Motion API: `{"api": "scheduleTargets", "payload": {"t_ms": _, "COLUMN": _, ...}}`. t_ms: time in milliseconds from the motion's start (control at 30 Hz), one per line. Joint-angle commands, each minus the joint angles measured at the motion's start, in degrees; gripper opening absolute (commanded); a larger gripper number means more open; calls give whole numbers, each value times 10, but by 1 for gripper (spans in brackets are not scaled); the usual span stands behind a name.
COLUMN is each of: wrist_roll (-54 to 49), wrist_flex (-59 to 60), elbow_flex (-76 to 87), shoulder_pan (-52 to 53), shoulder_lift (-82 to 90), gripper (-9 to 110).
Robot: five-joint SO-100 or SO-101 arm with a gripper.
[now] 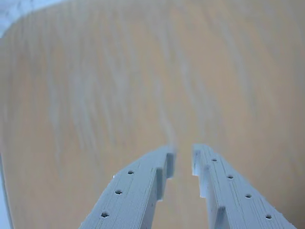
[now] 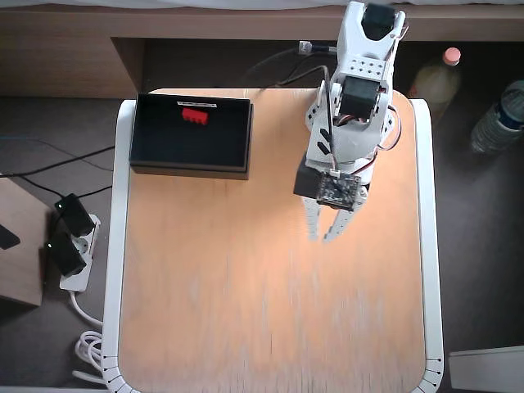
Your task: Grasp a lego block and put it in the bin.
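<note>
While the gripper [image 2: 325,235] hovers over bare table [image 2: 246,311] with its fingers narrowly parted and nothing between them, the red lego block [image 2: 194,115] already lies inside the black bin [image 2: 190,168], at about ten o'clock from the gripper in the overhead view. The task looks finished; the next move probably calls only for retreating, since no other block shows.

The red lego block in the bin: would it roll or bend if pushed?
The lego block looks flat-sided and rigid, so it would probably slide, not roll. Being small beside the bin, it is likely light.
</note>
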Motion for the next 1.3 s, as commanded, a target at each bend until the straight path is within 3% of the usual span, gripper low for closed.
{"api": "scheduleTargets", "payload": {"t_ms": 0, "wrist_roll": 9, "wrist_flex": -19, "elbow_flex": 49, "shoulder_pan": -30, "shoulder_lift": 73, "gripper": 0}}
{"api": "scheduleTargets", "payload": {"t_ms": 267, "wrist_roll": 11, "wrist_flex": -18, "elbow_flex": 178, "shoulder_pan": -40, "shoulder_lift": 166, "gripper": 0}}
{"api": "scheduleTargets", "payload": {"t_ms": 833, "wrist_roll": 10, "wrist_flex": -11, "elbow_flex": 388, "shoulder_pan": -47, "shoulder_lift": 169, "gripper": 0}}
{"api": "scheduleTargets", "payload": {"t_ms": 1267, "wrist_roll": -100, "wrist_flex": 50, "elbow_flex": 387, "shoulder_pan": -47, "shoulder_lift": 170, "gripper": 0}}
